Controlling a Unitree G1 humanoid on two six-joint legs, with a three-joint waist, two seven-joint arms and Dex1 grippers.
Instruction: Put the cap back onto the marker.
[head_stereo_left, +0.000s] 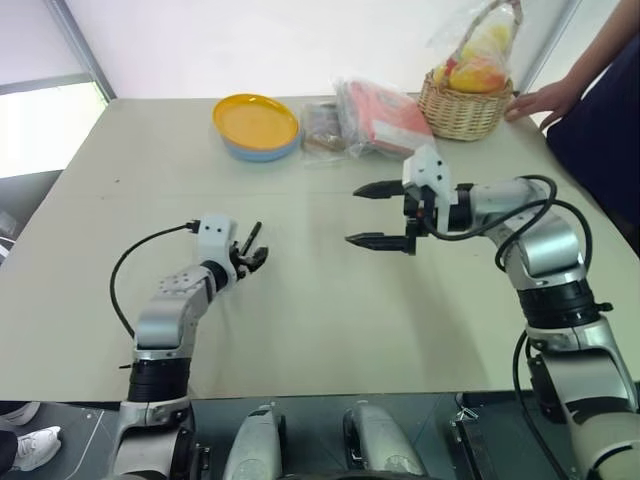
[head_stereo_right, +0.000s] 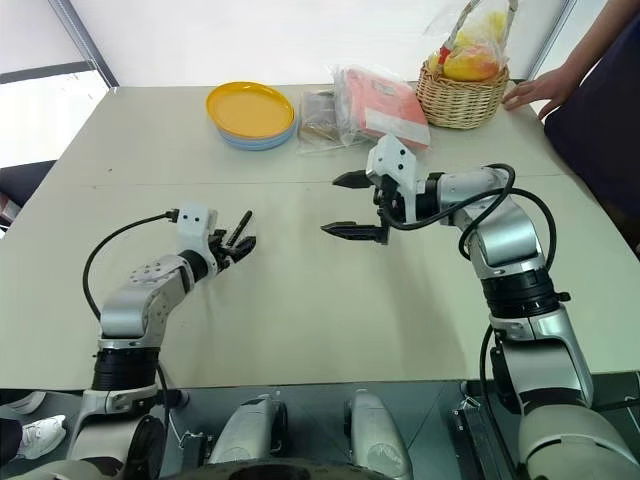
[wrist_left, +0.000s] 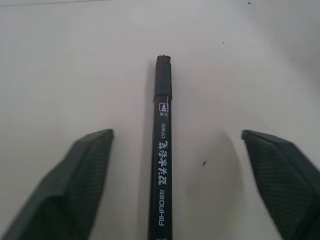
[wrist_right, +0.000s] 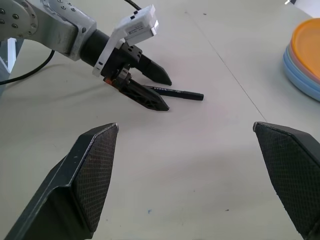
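The thin black marker (wrist_right: 172, 92), white lettering along its barrel and its dark cap (wrist_left: 163, 77) fitted on the far end, lies flat on the beige table (head_stereo_left: 330, 310). The left gripper (wrist_right: 157, 92) straddles it with fingers spread, neither touching it. Across bare tabletop from the marker, the right gripper (head_stereo_left: 378, 214) hovers open and empty. Well beyond the marker stand stacked orange and blue plates (head_stereo_left: 256, 126), plastic-wrapped packets (head_stereo_left: 370, 115) and a wicker fruit basket (head_stereo_left: 463, 112), a person's hand (head_stereo_left: 545, 98) beside it. The marker's near end is cut off.
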